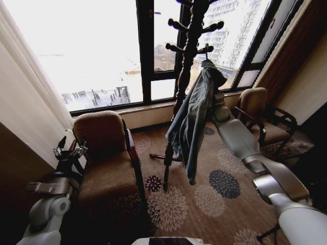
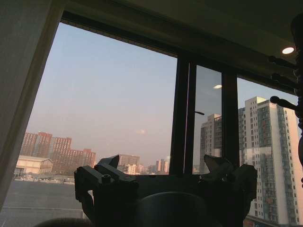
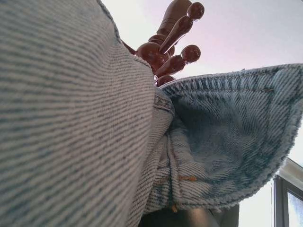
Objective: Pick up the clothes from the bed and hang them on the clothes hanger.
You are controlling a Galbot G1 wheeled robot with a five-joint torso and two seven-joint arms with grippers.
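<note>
Denim jacket (image 3: 71,118) pressed close against right wrist camera, hanging long-axis vertical from coat stand (image 1: 185,76) peg by window. Right gripper (image 1: 218,99) at jacket collar, nearer arm; jaws state cannot tell. Left gripper (image 2: 165,189) parked by armchair (image 1: 107,158), jaws spread, empty.

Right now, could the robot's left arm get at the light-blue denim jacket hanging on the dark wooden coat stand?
Probably not without moving. The left gripper sits low beside the brown armchair, which stands between it and the light-blue denim jacket on the dark wooden coat stand. The right arm already reaches up to the jacket.
</note>
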